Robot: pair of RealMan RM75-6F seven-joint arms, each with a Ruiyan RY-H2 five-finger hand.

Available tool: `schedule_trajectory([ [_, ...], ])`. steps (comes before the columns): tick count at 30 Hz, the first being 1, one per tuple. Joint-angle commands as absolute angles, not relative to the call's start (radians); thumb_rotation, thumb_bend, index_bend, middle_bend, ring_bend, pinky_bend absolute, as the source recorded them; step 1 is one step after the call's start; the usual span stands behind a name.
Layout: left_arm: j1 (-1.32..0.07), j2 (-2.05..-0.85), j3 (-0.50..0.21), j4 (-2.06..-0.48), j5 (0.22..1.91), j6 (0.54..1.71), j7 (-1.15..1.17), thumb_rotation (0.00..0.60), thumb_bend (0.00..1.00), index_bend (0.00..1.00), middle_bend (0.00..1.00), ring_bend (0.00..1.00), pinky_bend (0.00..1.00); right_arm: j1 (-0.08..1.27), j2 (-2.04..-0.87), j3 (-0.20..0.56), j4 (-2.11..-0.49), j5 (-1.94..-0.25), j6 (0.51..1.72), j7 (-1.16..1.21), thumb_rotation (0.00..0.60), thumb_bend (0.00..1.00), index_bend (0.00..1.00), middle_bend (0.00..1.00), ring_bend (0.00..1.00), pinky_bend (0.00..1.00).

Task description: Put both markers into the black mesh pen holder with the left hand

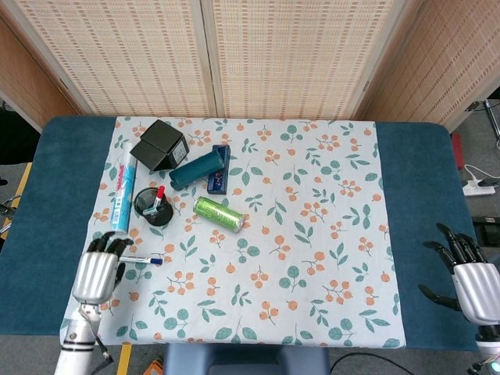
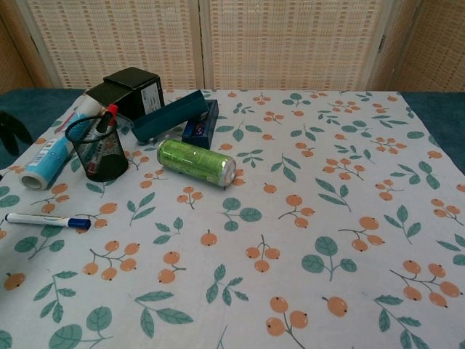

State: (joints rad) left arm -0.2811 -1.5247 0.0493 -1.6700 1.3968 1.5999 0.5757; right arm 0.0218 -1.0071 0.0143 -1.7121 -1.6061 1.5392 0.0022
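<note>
The black mesh pen holder [image 1: 151,208] [image 2: 96,150] stands upright at the left of the floral cloth. A red-capped marker [image 1: 158,195] [image 2: 107,118] stands in it. A white marker with a blue cap [image 1: 141,259] [image 2: 48,219] lies flat on the cloth in front of the holder. My left hand [image 1: 98,271] is low at the front left edge, just left of that marker. It holds nothing and its fingers are apart. My right hand [image 1: 467,283] hangs off the table's front right corner, fingers spread and empty.
A green can [image 1: 218,213] [image 2: 196,161] lies on its side right of the holder. Behind are a black box [image 1: 158,144], a teal cylinder [image 1: 197,168] and a blue box [image 1: 219,180]. A light blue tube [image 1: 121,192] [image 2: 45,163] lies left of the holder.
</note>
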Motion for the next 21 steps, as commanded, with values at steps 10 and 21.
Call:
schedule_trajectory([
  [10,-0.228,-1.762,0.056,-1.444,1.397,1.506,0.662,0.6,0.34,0.36,0.41,0.2,0.28,0.021,-1.006,0.014,-1.71,-1.606,1.54,0.009,0.6,0.06,0.28,0.04,0.13,0.12],
  [21,-0.28,-1.826,-0.031,-1.333,1.346,1.391,0.659,0.6,0.34,0.35,0.41,0.2,0.28,0.026,-1.008,0.017,-1.706,-1.595,1.528,0.009,0.6,0.06,0.28,0.04,0.13,0.12],
])
